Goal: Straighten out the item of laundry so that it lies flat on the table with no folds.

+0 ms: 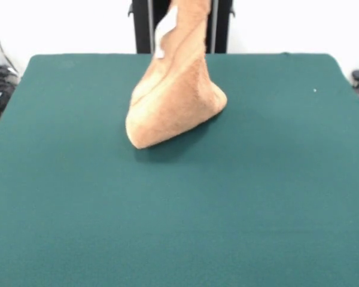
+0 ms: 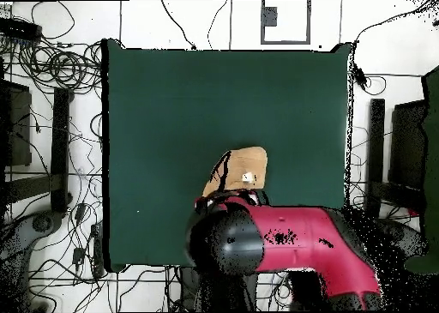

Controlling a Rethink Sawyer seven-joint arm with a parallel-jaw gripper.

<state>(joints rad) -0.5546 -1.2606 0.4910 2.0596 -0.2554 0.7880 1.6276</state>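
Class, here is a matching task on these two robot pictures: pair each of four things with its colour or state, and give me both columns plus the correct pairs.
Things:
1. towel
2. table
3. label
4. robot arm

Descriptions:
A. dark green, covered in cloth
B. red and black, reaching over the table edge
C. orange-tan, lifted up and hanging in folds, lower end near the table
D. white, near the top of the lifted cloth

Pairs: 1-C, 2-A, 3-D, 4-B
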